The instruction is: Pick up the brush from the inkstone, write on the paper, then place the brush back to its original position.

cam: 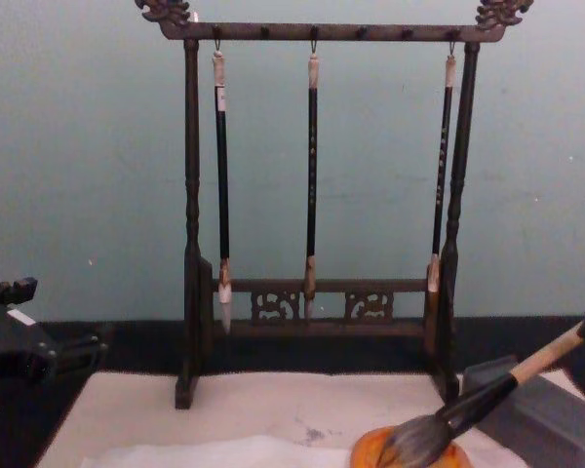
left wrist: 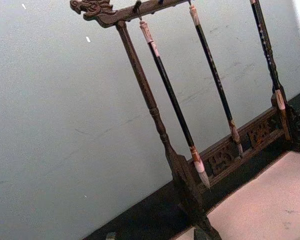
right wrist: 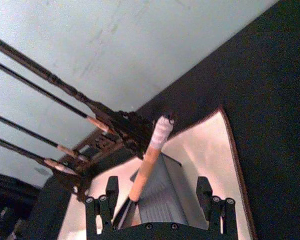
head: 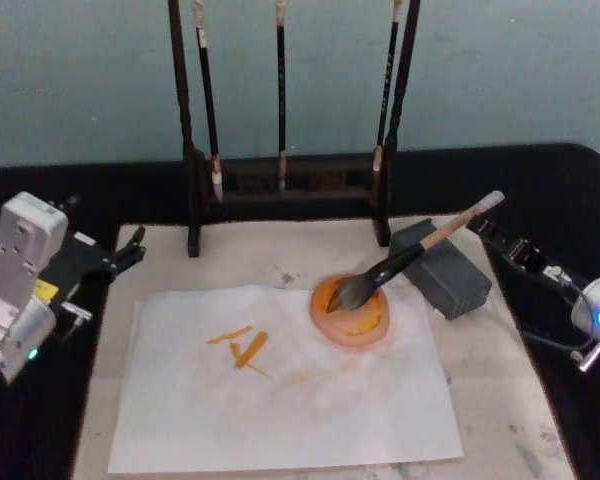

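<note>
The black table (head: 580,190) shows bare margins around the beige mat (head: 495,350), whose near edge is cut off. On the mat lies the wrinkled white paper (head: 280,400). The brush (head: 410,255) rests with its bristles in an orange dish (head: 355,325) and its wooden handle on a grey block (head: 450,280). The right claw (right wrist: 156,184) is spread wide at the handle's end, holding nothing. The left claw (head: 130,248) sits parked at the mat's left edge.

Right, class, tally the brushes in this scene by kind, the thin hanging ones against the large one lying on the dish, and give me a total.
Thin black-shafted brushes hanging on the rack: 3
Large brush with its tuft on the orange dish: 1
Total: 4 brushes
</note>
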Controlling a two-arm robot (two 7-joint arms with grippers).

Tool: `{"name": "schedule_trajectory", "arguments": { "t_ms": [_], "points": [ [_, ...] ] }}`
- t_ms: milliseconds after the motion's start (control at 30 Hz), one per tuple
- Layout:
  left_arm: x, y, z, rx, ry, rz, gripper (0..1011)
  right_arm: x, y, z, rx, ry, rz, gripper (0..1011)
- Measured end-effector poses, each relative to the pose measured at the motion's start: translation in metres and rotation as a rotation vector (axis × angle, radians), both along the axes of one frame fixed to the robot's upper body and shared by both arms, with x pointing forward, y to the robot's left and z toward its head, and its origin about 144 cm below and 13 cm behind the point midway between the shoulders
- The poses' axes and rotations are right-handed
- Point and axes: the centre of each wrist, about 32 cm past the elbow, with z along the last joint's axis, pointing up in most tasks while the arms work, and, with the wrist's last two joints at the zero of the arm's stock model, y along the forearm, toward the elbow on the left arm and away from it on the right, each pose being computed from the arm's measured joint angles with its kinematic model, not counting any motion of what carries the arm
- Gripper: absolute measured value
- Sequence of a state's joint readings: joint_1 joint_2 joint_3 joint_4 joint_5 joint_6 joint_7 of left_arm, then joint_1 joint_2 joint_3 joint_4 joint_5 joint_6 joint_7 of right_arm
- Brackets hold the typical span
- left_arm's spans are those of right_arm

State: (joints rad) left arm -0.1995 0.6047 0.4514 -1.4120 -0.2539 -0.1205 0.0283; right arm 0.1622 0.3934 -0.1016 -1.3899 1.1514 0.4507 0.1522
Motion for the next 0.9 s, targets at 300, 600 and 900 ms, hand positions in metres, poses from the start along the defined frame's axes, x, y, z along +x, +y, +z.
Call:
{"name": "schedule_trajectory", "arguments": {
  "t_ms": [300, 600, 900],
  "points": [
    [0.0, 0.0, 0.0, 0.0, 0.0, 0.0, 1010, 0.014, 0.003, -0.008, 0.065, -0.035, -0.01, 1000],
    [0.0, 0.0, 0.0, 0.0, 0.0, 0.0, 1010, 0.027, 0.01, -0.013, 0.092, -0.03, 0.0, 1000],
    [0.0, 0.0, 0.0, 0.0, 0.0, 0.0, 1009, 0.037, 0.014, -0.015, 0.1, -0.035, 0.001, 1000]
  ]
}}
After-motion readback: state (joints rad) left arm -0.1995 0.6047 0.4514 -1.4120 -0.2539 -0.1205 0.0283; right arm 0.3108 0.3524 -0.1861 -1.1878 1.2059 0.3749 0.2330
